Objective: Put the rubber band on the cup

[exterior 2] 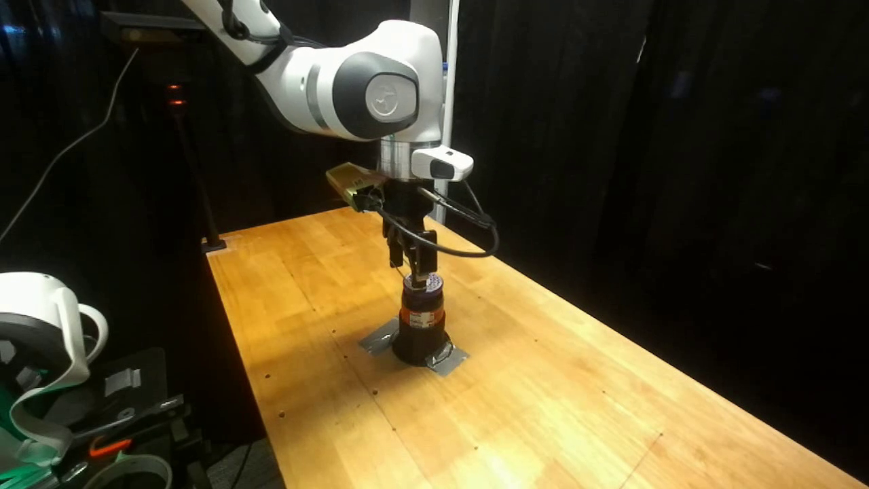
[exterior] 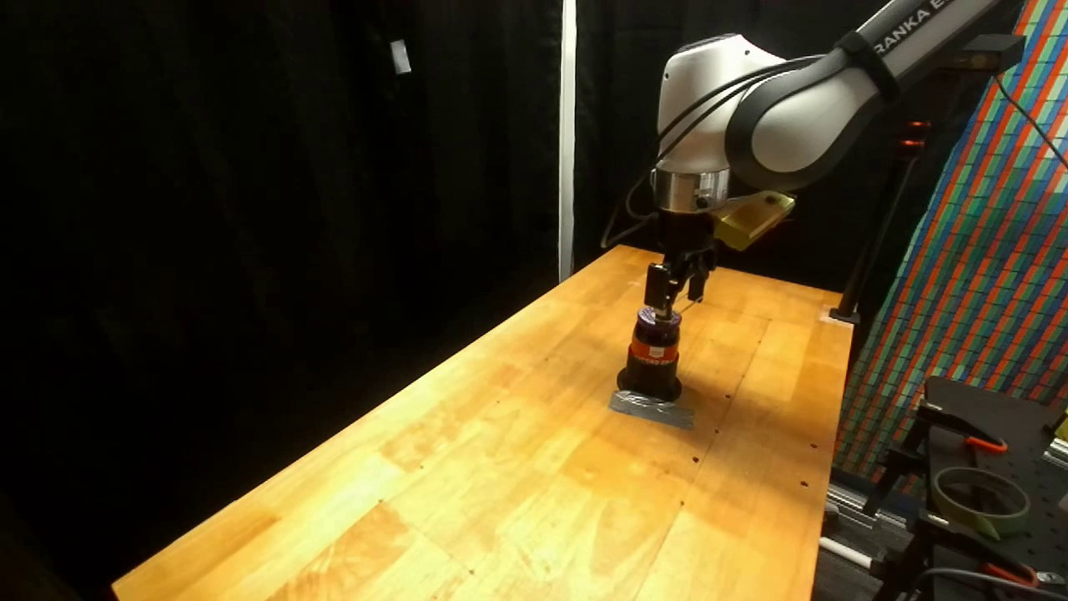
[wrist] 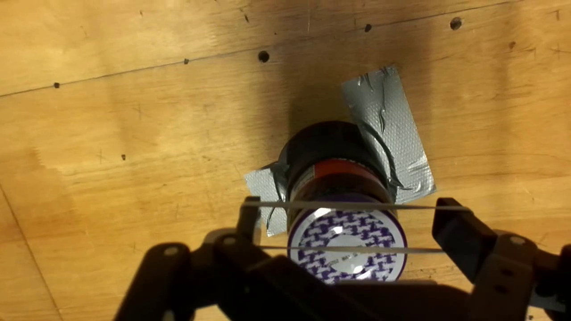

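1. A rubber band (wrist: pixel 339 205) is strung taut between the fingers (wrist: pixel 462 237) of the claw (wrist: pixel 351 224), which stands wide apart and holds nothing else; in the wrist view the fingers sit at 9 and 3 o'clock, outside the lid (wrist: pixel 348 236).
2. The dark cup (exterior 2: pixel 422 316), ringed in orange-red, stands upright on the worktop (exterior: pixel 534 467), below the claw in both exterior views.
3. Poor aim looks the chief hazard: in the wrist view one strand crosses the lid near 12 o'clock, the other runs over its middle, with the 6 o'clock portion outside. Lowered there, the loop would probably catch on top, though the camera's slant may exaggerate the offset.
4. Whether the fingertips touch the lid cannot be told; an off-centre descent could jam one against it.
5. Closing too soon would likely slacken the loop and spill it; a strand riding off one tip could snap it away.
6. Grey tape (wrist: pixel 395 138), at about 2 and 8 o'clock of the dark base (wrist: pixel 325 138), appears to pin it; should that peel under a sideways tug, the cup may tip.
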Robot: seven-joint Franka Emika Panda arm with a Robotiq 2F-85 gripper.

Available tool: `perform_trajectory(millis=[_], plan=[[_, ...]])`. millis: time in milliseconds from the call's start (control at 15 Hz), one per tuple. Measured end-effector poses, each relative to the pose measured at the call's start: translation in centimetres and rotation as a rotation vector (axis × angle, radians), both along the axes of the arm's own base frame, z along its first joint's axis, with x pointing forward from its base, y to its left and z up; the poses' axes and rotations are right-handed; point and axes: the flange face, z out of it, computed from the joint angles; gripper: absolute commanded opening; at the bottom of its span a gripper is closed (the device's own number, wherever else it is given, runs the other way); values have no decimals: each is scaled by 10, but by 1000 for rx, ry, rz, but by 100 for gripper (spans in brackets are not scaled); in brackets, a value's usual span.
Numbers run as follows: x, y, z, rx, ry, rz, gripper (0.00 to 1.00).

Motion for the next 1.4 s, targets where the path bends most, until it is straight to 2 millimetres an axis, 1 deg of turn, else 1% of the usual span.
perform_trajectory(millis=[333, 533, 733, 867, 1133, 1400], plan=[[1, -3, -2, 1, 3, -7, 100], [9, 1, -1, 24, 16, -20, 100], [24, 6, -6, 42, 41, -28, 100], [36, 6, -12, 39, 66, -35, 100], [59, -4, -22, 5, 115, -48, 100], [75, -10, -31, -18, 160, -52, 100]])
